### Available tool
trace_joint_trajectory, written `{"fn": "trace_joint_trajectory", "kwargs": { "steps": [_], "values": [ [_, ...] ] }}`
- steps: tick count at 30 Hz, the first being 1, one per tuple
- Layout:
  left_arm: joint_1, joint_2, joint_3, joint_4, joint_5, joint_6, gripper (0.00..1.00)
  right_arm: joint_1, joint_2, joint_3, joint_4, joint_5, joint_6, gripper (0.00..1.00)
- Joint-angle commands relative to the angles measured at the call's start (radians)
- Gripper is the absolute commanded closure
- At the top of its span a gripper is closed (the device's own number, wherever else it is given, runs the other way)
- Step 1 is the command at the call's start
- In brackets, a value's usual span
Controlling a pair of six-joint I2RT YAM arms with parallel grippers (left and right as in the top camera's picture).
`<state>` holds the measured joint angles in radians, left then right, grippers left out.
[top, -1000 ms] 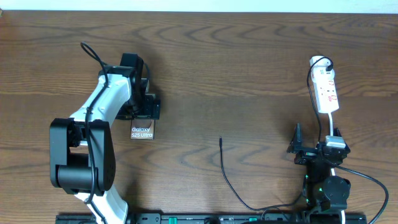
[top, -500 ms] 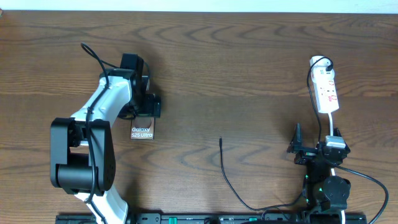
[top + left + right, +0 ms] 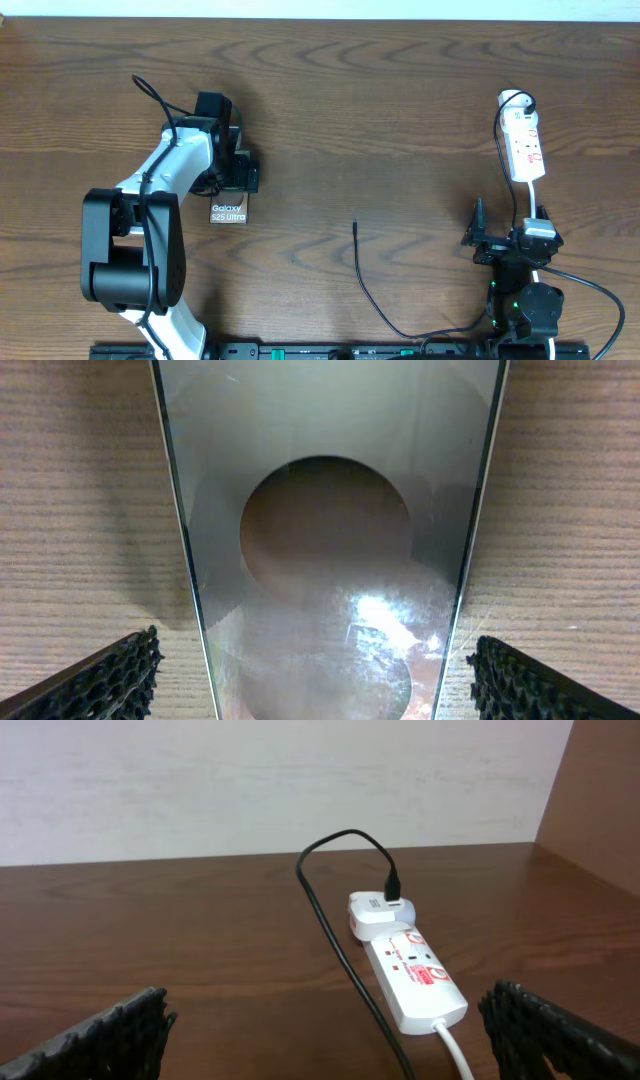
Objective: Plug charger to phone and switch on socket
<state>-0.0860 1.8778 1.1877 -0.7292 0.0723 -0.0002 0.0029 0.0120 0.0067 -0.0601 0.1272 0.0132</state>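
Observation:
The phone lies flat on the wooden table, its white "Galaxy S25 Ultra" lettering showing. My left gripper hangs over its far end and hides that part. In the left wrist view the phone fills the space between my open left gripper, with a strip of table showing on each side. The charger tip lies loose at mid-table and its cable runs toward the front edge. The socket lies at the far right. My right gripper stands open and empty just short of the socket.
A black cable loops from the white adapter at the socket's far end and runs toward me beside the strip. A white cord leaves its near end. A pale wall rises behind the table.
My left gripper has edged slightly along the phone. The phone, charger, socket and right arm have not moved.

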Motion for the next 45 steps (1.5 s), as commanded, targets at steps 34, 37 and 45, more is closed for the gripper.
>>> {"fn": "trace_joint_trajectory", "kwargs": {
  "steps": [34,37,45],
  "values": [
    [0.001,0.006,-0.081,0.084,-0.002,-0.020,0.02,-0.013,-0.007,-0.001,-0.004,-0.003,-0.014,0.01],
    [0.001,0.006,-0.081,0.088,-0.002,-0.020,0.02,-0.013,-0.007,-0.001,-0.004,-0.003,-0.014,0.01],
    [0.001,0.006,-0.081,0.088,-0.002,-0.020,0.02,-0.013,-0.007,-0.001,-0.004,-0.003,-0.014,0.01]
  ]
}}
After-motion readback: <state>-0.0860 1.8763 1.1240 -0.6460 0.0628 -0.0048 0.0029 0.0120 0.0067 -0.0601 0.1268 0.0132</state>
